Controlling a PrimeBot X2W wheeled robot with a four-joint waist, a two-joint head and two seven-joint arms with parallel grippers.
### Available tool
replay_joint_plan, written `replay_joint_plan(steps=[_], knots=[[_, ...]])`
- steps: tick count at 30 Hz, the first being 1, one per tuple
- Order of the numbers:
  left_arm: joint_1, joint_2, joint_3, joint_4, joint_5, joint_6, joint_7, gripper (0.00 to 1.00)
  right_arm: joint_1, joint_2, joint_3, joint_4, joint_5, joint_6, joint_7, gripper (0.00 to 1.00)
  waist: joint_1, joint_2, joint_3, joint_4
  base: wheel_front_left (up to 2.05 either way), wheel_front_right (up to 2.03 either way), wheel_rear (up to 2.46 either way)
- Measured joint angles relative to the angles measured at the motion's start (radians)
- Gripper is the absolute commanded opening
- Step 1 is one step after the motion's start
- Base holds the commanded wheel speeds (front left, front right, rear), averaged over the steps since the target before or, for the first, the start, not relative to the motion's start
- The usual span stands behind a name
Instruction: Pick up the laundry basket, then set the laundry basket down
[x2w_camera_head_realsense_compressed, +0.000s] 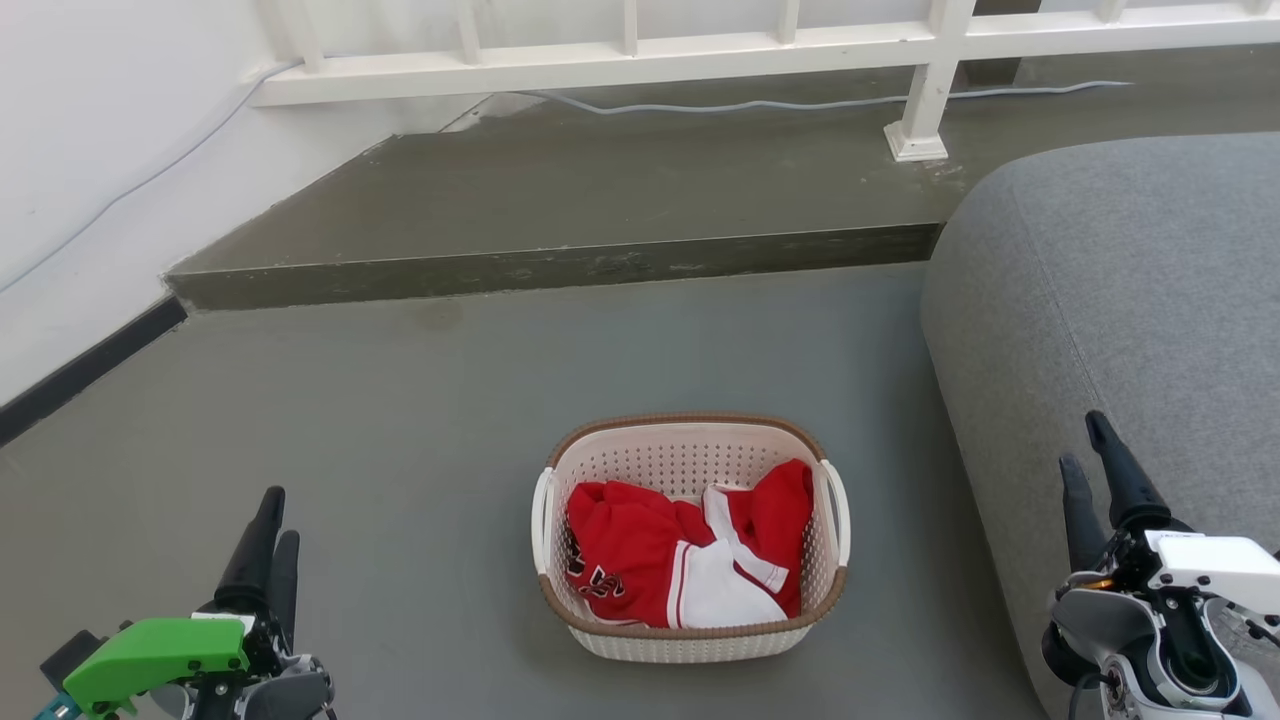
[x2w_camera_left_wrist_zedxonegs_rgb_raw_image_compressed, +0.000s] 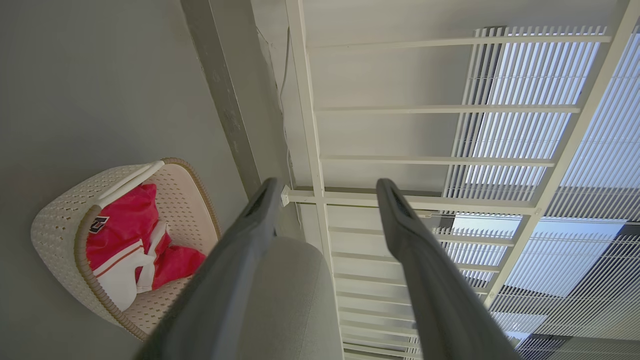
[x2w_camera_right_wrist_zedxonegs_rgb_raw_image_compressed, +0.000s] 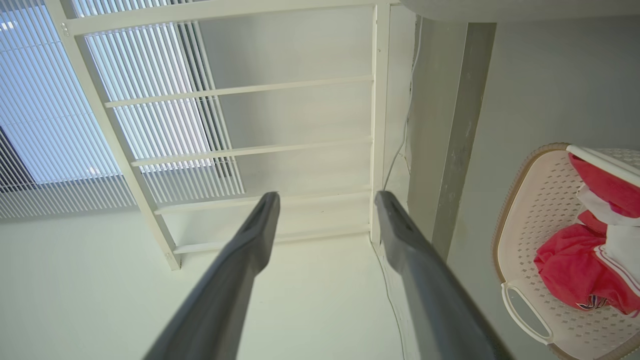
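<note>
The laundry basket (x2w_camera_head_realsense_compressed: 690, 422) stands on the grey floor at the lower middle of the head view, cream and perforated, with a brown rim and a white loop handle on each side. A red and white garment (x2w_camera_head_realsense_compressed: 640, 550) lies inside it. My left gripper (x2w_camera_head_realsense_compressed: 278, 520) is at the lower left, well away from the basket, open and holding nothing. My right gripper (x2w_camera_head_realsense_compressed: 1083, 445) is at the lower right in front of the sofa, also open with nothing in it. The left wrist view has the basket (x2w_camera_left_wrist_zedxonegs_rgb_raw_image_compressed: 55, 225) left of my left gripper (x2w_camera_left_wrist_zedxonegs_rgb_raw_image_compressed: 327, 184). In the right wrist view the basket (x2w_camera_right_wrist_zedxonegs_rgb_raw_image_compressed: 535, 200) is right of my right gripper (x2w_camera_right_wrist_zedxonegs_rgb_raw_image_compressed: 327, 195).
A big grey sofa (x2w_camera_head_realsense_compressed: 1130, 300) fills the right side, close to the basket's right handle. A raised concrete step (x2w_camera_head_realsense_compressed: 560, 265) runs across behind the basket, with a white railing (x2w_camera_head_realsense_compressed: 640, 60), its post base (x2w_camera_head_realsense_compressed: 915, 140) and a cable (x2w_camera_head_realsense_compressed: 800, 103). A white wall (x2w_camera_head_realsense_compressed: 80, 150) stands at the left.
</note>
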Motion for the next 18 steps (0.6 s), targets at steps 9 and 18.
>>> replay_joint_plan(steps=[9, 18], knots=[[0.0, 0.0, -0.011, -0.017, 0.01, 0.0, -0.025, 1.0, 0.0, 0.0, 0.008, -0.029, -0.003, 0.0, -0.004, 1.0, 0.0, 0.0, 0.004, 0.001, 0.0, 0.0, 0.0], [-0.002, 0.001, -0.036, -0.041, 0.05, 0.0, -0.055, 1.0, -0.004, -0.007, 0.032, -0.064, -0.035, 0.0, -0.025, 1.0, 0.0, 0.0, 0.009, 0.001, 0.0, 0.0, 0.0]])
